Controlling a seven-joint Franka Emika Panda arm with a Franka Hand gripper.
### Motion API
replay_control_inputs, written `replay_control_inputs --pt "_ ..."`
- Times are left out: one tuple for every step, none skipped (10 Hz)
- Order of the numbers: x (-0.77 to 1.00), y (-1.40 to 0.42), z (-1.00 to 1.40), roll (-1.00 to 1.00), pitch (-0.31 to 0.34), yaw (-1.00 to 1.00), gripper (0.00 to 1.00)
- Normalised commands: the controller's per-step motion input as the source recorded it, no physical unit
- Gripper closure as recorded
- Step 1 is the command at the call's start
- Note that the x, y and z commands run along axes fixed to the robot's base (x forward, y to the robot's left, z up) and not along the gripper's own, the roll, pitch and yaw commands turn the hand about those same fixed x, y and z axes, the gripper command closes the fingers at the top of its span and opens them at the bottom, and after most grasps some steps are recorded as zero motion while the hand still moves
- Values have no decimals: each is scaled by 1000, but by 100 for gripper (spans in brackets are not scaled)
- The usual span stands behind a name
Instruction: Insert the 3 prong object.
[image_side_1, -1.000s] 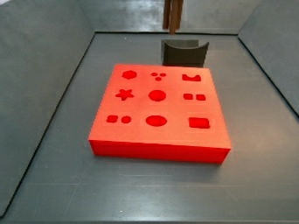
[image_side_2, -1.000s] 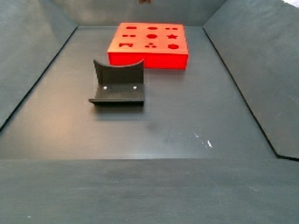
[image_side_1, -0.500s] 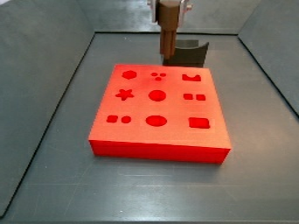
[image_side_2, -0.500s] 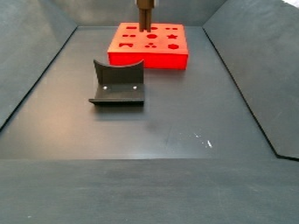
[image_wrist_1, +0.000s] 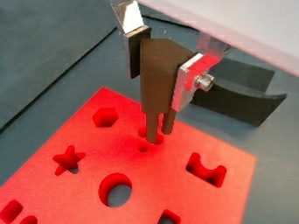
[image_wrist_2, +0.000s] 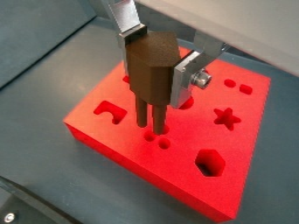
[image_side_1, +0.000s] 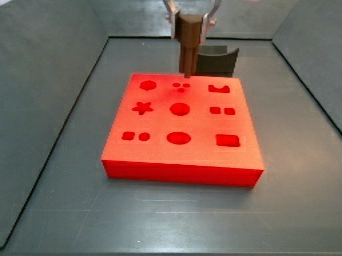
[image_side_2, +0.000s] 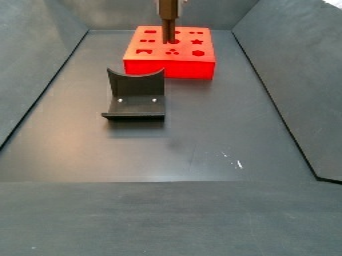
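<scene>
My gripper (image_wrist_1: 160, 54) is shut on the 3 prong object (image_wrist_1: 159, 77), a brown peg held upright with its thin prongs pointing down. It also shows in the wrist view (image_wrist_2: 152, 74) and in both side views (image_side_1: 191, 45) (image_side_2: 168, 20). The prongs hover above the small round holes (image_wrist_2: 156, 138) near the far edge of the red block (image_side_1: 181, 128); how high the tips sit I cannot tell. The red block also shows in the side view (image_side_2: 171, 53).
The dark grey curved holder (image_side_2: 135, 95) stands on the floor apart from the red block, also seen behind the block (image_side_1: 214, 58). The block's top has star, hexagon, round and square holes. Grey walls bound the floor on both sides.
The gripper with the brown peg has come down from above into view and now holds the prongs above the block's small holes.
</scene>
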Motion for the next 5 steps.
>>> replay_control_inputs --pt "0 -69 -346 190 1 -120 100" --pt "0 -46 -274 176 11 -137 100" --pt "0 -49 -209 130 6 -111 100" --pt "0 -17 -209 137 10 -94 100" --pt "0 -20 -231 129 6 -80 100"
